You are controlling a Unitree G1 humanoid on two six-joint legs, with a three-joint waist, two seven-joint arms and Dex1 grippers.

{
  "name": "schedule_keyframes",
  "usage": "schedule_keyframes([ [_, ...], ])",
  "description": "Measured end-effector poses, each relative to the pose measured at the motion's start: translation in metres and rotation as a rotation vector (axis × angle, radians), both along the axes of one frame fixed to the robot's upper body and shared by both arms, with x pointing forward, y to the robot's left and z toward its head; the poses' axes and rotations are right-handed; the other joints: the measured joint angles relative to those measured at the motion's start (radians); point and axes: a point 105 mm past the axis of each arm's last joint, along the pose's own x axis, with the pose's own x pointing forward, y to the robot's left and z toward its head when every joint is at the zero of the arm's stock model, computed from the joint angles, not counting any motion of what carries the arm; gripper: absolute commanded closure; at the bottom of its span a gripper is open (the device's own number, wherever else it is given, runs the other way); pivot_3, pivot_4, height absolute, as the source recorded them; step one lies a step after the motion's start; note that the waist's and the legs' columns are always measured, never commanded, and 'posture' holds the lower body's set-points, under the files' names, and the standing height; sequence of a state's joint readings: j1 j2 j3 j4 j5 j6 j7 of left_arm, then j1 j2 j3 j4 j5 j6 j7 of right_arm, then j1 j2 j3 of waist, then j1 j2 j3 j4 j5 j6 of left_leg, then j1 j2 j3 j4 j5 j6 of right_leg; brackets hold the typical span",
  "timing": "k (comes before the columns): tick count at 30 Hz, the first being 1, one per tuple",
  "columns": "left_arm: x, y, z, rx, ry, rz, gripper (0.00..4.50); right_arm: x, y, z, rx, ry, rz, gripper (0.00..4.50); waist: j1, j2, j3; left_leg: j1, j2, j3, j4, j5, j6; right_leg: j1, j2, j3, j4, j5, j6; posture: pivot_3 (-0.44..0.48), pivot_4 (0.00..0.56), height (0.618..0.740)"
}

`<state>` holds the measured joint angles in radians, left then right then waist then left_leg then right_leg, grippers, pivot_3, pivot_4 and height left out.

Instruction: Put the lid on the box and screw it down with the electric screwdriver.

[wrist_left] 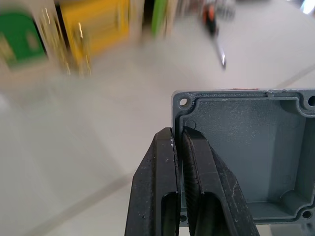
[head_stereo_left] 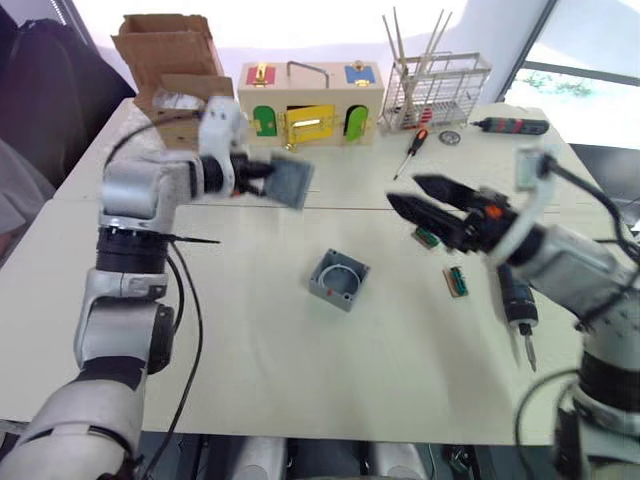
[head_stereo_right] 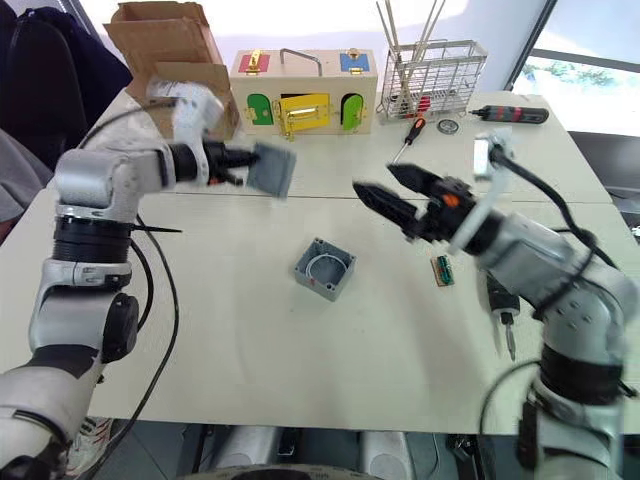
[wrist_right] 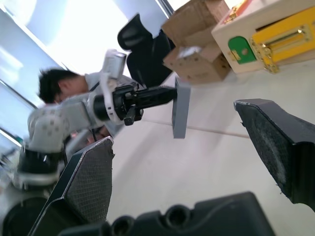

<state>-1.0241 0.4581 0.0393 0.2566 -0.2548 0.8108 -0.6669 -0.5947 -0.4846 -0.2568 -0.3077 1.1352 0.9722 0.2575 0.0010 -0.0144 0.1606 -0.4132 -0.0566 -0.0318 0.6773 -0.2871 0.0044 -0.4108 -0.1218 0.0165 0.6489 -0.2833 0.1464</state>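
Note:
My left gripper (head_stereo_left: pixel 268 172) is shut on the rim of the grey lid (head_stereo_left: pixel 291 183), holding it on edge in the air above the table's back, left of centre. The left wrist view shows its fingers (wrist_left: pixel 197 167) clamped on the lid's (wrist_left: pixel 246 142) side edge. The open grey box (head_stereo_left: pixel 338 279) sits on the table centre, below and to the right of the lid. My right gripper (head_stereo_left: pixel 402 190) hovers open and empty, to the right of the lid and beyond the box. The black electric screwdriver (head_stereo_left: pixel 518 308) lies on the table under my right forearm.
At the table's back stand a cardboard box (head_stereo_left: pixel 170 55), a wooden box with coloured doors (head_stereo_left: pixel 310 105) and a wire rack (head_stereo_left: pixel 435 90). A small manual screwdriver (head_stereo_left: pixel 410 150), a slim black tool (head_stereo_left: pixel 510 126) and a small green part (head_stereo_left: pixel 457 281) lie nearby. A person (wrist_right: pixel 54 86) sits behind my left arm.

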Motion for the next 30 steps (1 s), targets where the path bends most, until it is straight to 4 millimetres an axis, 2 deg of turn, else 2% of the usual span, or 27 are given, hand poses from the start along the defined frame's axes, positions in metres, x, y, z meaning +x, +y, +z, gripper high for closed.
schedule_keyframes([
  [2, -0.004, -0.015, -0.004, 0.058, -0.072, -0.042, 4.45, 0.009, 0.009, -0.004, 0.007, 0.046, 0.014, 0.00, 0.007, 0.000, 0.000, 0.000, -0.001, 0.000, 0.001, 0.000, 0.000, 0.001, 0.000, 0.000, 0.000, 0.000, 0.000, 0.000, 0.150, 0.735],
  [5, -0.006, -0.032, -0.016, 0.039, -0.077, -0.065, 4.45, 0.017, 0.020, -0.007, -0.036, 0.057, 0.031, 0.00, 0.012, 0.000, 0.000, -0.007, -0.001, -0.001, 0.006, 0.000, 0.000, -0.002, 0.000, 0.000, 0.001, 0.000, 0.000, 0.000, 0.150, 0.735],
  [7, -0.008, -0.039, -0.013, 0.028, -0.095, -0.076, 4.45, 0.020, 0.023, -0.008, -0.057, 0.049, 0.035, 0.00, 0.010, 0.000, 0.000, -0.009, -0.002, -0.001, 0.007, 0.000, 0.001, -0.003, 0.000, 0.000, 0.002, 0.000, 0.000, 0.000, 0.150, 0.735],
  [17, -0.021, -0.059, 0.008, -0.084, -0.153, -0.110, 4.45, 0.032, 0.025, -0.019, -0.071, 0.070, 0.001, 0.00, -0.018, 0.000, 0.000, -0.012, -0.001, 0.000, 0.006, 0.000, 0.001, -0.012, 0.000, 0.000, 0.012, 0.000, 0.000, 0.000, 0.150, 0.735],
  [20, -0.022, -0.060, 0.008, -0.116, -0.139, -0.117, 4.45, 0.033, 0.025, -0.020, -0.067, 0.070, -0.007, 0.00, -0.020, 0.000, 0.000, -0.012, -0.001, 0.000, 0.005, 0.000, 0.000, -0.014, 0.000, 0.000, 0.014, 0.000, 0.000, 0.000, 0.150, 0.735],
  [26, -0.024, -0.061, 0.005, -0.120, -0.121, -0.126, 4.50, 0.036, 0.026, -0.015, 0.009, 0.066, -0.022, 1.55, -0.019, 0.000, 0.000, -0.012, -0.001, 0.000, 0.006, 0.000, 0.000, -0.015, 0.000, 0.000, 0.015, 0.000, 0.000, 0.000, 0.150, 0.735],
  [30, -0.026, -0.060, 0.004, -0.125, -0.119, -0.128, 4.50, 0.035, 0.026, -0.013, 0.024, 0.062, -0.018, 3.18, -0.017, 0.000, 0.000, -0.012, -0.001, 0.000, 0.006, 0.000, 0.000, -0.015, 0.000, 0.000, 0.015, 0.000, 0.000, 0.000, 0.150, 0.735],
])
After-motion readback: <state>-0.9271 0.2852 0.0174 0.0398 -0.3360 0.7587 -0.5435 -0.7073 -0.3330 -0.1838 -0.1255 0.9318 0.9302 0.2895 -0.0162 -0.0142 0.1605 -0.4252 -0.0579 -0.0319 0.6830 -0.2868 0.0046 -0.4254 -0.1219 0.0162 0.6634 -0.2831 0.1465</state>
